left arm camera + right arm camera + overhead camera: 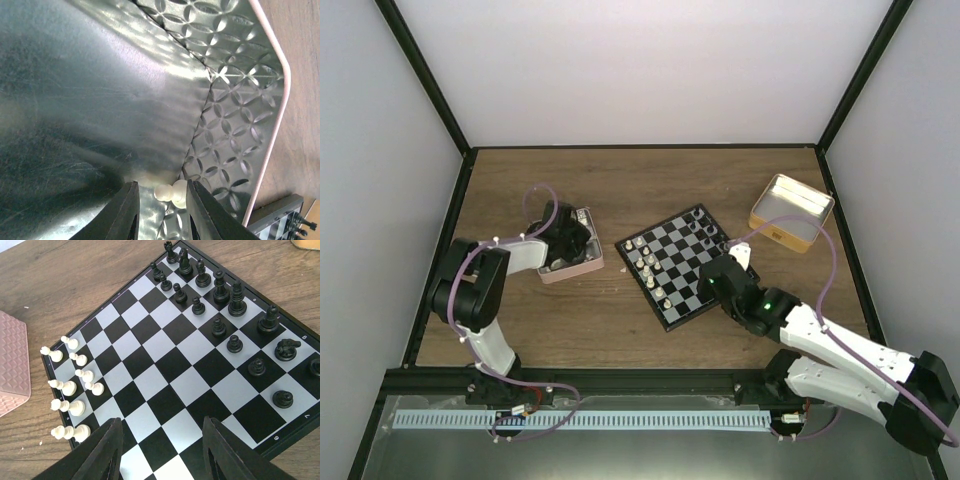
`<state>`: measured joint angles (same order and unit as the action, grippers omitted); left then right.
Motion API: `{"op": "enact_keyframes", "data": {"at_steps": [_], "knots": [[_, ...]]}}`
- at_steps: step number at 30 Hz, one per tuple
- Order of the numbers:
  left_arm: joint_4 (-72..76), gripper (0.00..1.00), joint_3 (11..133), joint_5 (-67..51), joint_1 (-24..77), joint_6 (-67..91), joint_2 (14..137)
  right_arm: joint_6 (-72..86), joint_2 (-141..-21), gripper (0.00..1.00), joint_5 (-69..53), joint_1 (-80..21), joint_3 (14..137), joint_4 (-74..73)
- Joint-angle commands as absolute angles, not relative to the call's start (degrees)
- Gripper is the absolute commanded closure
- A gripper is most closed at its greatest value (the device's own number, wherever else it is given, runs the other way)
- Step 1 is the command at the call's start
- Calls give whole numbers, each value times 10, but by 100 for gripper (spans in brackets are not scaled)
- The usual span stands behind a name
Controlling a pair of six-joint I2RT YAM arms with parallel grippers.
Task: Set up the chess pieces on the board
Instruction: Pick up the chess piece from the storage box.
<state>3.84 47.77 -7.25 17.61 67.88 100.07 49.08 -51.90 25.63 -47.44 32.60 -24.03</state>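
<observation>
L end effector [162, 192] spread inside pink-rimmed tin [235, 100], cream piece [169, 193] btwn its fingers. R end effector [162, 432] spread, hovers over board [165, 385]; black pieces [237, 302] along far side.

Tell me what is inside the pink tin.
One small cream-white piece lies against the wall of the pink tin, between the open fingers of the left gripper. Those fingers cover the floor nearer the camera, so more could be hidden.

Chequered board [170, 365]: black and light-grey, black rim. On it, cream-white pieces [68, 388] at 9 o'clock, black pieces [237, 305] at 2 o'clock. One pink tin [12, 365], embossed, silver petal-patterned inside. One yellow tin [790, 212]. Brown woodgrain table [620, 180].
</observation>
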Motion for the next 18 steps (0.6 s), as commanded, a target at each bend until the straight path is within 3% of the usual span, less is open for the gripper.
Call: {"op": "enact_keyframes", "data": {"at_steps": [1,13,18], "knots": [[62,72,474,-66,173,711,1016,491,-510,55,266,-475,325,-237],[100,74,466,-107,173,766,1057,497,-504,55,266,-475,324,-241],[103,82,462,-89,173,770,1058,496,-501,55,270,-475,323,-242]]}}
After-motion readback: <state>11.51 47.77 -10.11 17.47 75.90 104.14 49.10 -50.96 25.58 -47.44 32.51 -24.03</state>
